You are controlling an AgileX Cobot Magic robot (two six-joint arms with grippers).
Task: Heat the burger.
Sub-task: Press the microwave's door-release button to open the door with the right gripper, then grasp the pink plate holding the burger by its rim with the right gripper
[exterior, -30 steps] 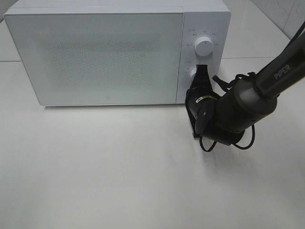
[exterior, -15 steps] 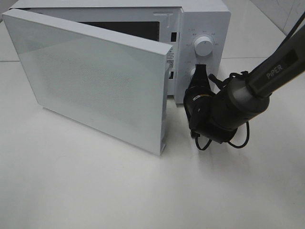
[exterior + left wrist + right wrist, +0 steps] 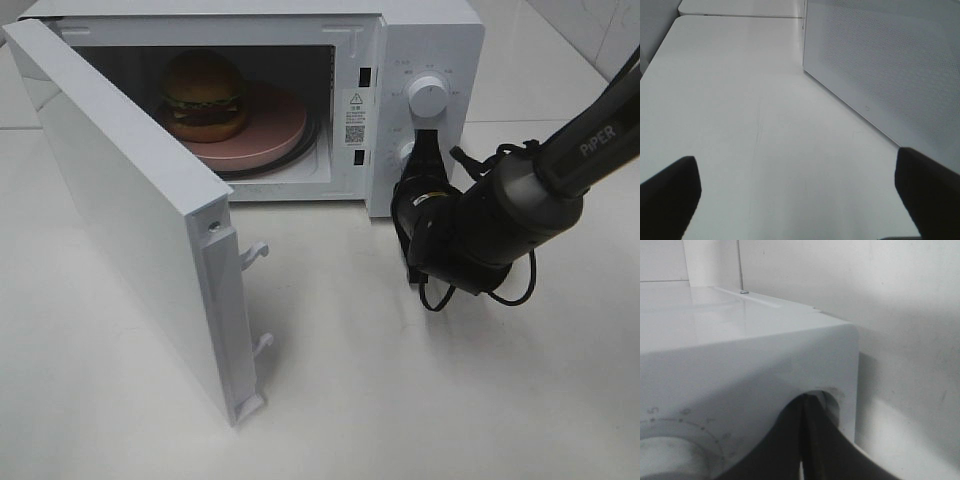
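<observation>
Jaws of the right gripper [image 3: 424,140] pressed together, nothing between them, tip right at the lower knob [image 3: 406,152] on the microwave [image 3: 455,60] control panel, just under the upper knob [image 3: 428,97]. Left gripper [image 3: 800,192] jaws wide apart, holding nothing. It isn't visible from the high camera; its wrist view looks along the table [image 3: 400,400] at the outer face of the microwave door [image 3: 130,210].

Door stands swung wide off the front of the microwave, hinged on the side away from the control panel. Burger [image 3: 205,95] sits inside the microwave cavity, upright, on the pink plate [image 3: 270,125], off-centre toward the hinge side of the cavity. It is round, so no long axis to line up with.

Key relation: the burger lies inside the cavity on the far side of the panel from the right jaws, with the cavity's side wall between them. The open door leaf stands between the left jaws and the burger.

Judgement: the burger is loaded and the door not yet shut. The left arm is on the door's outer side, so it looks better placed to push the door closed. The right arm is already at the knob, so it looks better placed for the dial. Risk: the door's swing ends just beside the right gripper.
</observation>
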